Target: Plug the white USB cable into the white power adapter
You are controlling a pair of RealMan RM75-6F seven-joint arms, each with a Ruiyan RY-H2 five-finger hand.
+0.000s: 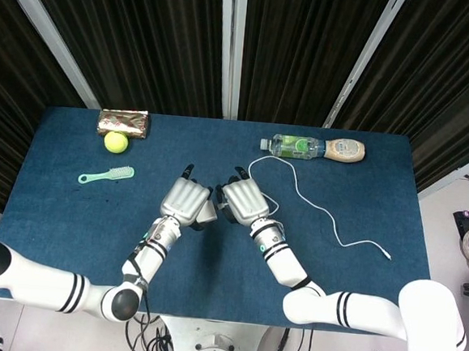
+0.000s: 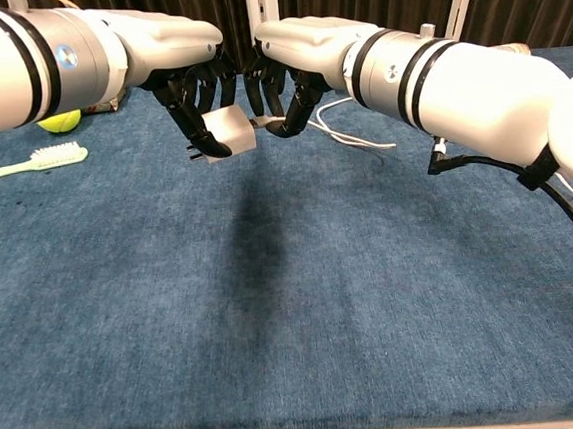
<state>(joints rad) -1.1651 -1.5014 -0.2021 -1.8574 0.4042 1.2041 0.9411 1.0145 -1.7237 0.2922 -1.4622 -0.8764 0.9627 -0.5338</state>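
Observation:
My left hand grips the white power adapter above the blue table. My right hand pinches the plug end of the white USB cable. The plug's tip touches the adapter's right face; how deep it sits I cannot tell. The rest of the USB cable trails right across the table to its small free end. In the head view both hands nearly meet at the table's middle, hiding the plug.
A green brush, a yellow-green ball and a shiny wrapped packet lie at the back left. A clear bottle and a tan bottle lie at the back right.

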